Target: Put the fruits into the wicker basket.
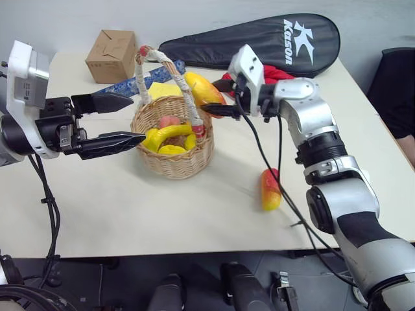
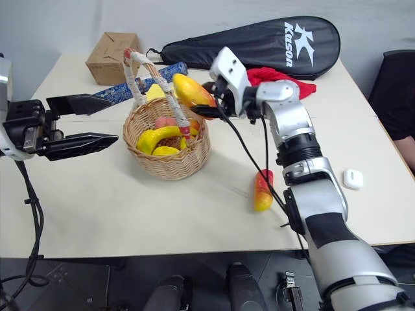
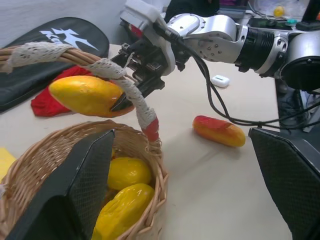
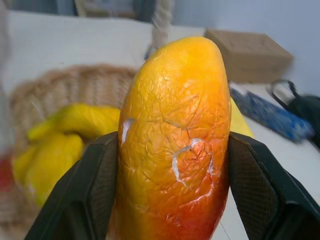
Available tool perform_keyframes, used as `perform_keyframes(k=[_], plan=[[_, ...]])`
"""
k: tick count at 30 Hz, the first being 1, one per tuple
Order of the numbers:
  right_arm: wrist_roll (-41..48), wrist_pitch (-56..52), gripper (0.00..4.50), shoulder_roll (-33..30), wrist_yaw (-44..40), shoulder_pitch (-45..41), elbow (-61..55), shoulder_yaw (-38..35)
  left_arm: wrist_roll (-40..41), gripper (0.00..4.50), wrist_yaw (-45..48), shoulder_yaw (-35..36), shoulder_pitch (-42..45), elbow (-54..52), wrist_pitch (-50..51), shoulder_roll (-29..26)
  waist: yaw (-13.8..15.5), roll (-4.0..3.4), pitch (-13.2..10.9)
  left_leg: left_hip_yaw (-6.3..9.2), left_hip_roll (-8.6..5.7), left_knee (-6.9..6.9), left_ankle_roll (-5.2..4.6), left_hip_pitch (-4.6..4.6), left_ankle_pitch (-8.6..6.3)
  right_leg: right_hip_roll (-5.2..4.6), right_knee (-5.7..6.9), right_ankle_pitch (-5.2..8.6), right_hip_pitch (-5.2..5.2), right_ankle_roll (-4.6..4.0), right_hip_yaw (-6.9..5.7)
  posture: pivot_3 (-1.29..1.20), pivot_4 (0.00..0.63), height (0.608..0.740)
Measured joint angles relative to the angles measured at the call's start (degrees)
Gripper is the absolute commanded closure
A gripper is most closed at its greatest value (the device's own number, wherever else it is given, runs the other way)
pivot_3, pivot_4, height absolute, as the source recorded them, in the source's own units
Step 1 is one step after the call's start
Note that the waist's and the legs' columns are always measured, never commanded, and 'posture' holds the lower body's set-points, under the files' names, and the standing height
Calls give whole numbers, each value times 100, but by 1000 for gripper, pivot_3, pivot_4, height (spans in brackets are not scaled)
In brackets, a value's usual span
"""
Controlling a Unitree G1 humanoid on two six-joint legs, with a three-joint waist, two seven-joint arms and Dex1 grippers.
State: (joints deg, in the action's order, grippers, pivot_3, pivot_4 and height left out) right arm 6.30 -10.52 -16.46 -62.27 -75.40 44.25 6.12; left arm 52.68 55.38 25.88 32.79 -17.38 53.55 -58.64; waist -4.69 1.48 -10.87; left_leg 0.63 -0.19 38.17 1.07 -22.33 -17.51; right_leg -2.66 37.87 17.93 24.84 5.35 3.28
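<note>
**Kid:** What is closest to us?

**Helper:** 1 mango (image 1: 270,189) lies alone on the table (image 1: 130,214), well apart from the wicker basket (image 1: 172,159). It must go in later.

**Kid:** And the left gripper (image 1: 126,120)?

**Helper:** Its fingers are spread wide with nothing in them, just beside the basket.

**Kid:** What is in the basket?

**Helper:** A banana (image 1: 165,134), lemons (image 1: 172,149) and a pink peach (image 1: 170,121). Those look done.

**Kid:** And farther back?

**Helper:** The right gripper (image 4: 170,150) squeezes the other mango (image 4: 172,140) in the air, by the far rim near the handle (image 1: 185,84). I think about half is done: 2 mangoes are left.
</note>
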Motion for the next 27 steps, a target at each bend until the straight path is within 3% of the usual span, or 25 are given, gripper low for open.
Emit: perform_keyframes(k=[4, 9, 14, 19, 23, 27], plan=[[92, -83, 1765, 241, -142, -311, 137, 0, 107, 0, -119, 149, -109, -78, 1, -3, 6, 0, 0, 6, -3, -1, -1, -1, -1, -4, -3, 0, -3, 0, -4, 0, 150, 740], [37, -166, 118, 293, -307, -334, 548, 29, 212, 0, -262, 258, -208, -249, 2, -3, -4, 0, 0, 5, -3, -1, 0, 0, 0, -3, -2, 0, -2, 0, -4, 0, 150, 740], [-29, -86, 50, 85, -303, -275, 484, 10, 263, 0, -332, 242, -224, -263, -1, -2, -11, 0, 0, 5, -3, -6, 1, -3, 0, -2, -2, 0, 4, 0, -3, 0, 150, 740], [267, -922, 50, -984, -412, 281, -690, -370, 324, 0, -313, 102, -177, -244, -49, 16, 76, 0, 0, 9, -4, -4, -2, -12, -1, -5, -10, 0, 6, 0, -6, 0, 150, 740], [838, -2404, 50, -2180, -461, 1371, -2698, -925, 322, 0, -219, -307, 60, -154, -172, 163, 225, 0, 0, 14, -4, -6, -7, -15, -4, -4, -17, 0, 3, 0, -10, 0, 150, 740], [937, -2455, 50, -3381, -746, 2860, -4152, -1143, 309, 0, -34, -744, 312, 14, -252, 290, 276, 0, -1, -2, -5, -3, -36, -3, -20, 2, -17, 0, -4, 0, -1, 0, 150, 740]])
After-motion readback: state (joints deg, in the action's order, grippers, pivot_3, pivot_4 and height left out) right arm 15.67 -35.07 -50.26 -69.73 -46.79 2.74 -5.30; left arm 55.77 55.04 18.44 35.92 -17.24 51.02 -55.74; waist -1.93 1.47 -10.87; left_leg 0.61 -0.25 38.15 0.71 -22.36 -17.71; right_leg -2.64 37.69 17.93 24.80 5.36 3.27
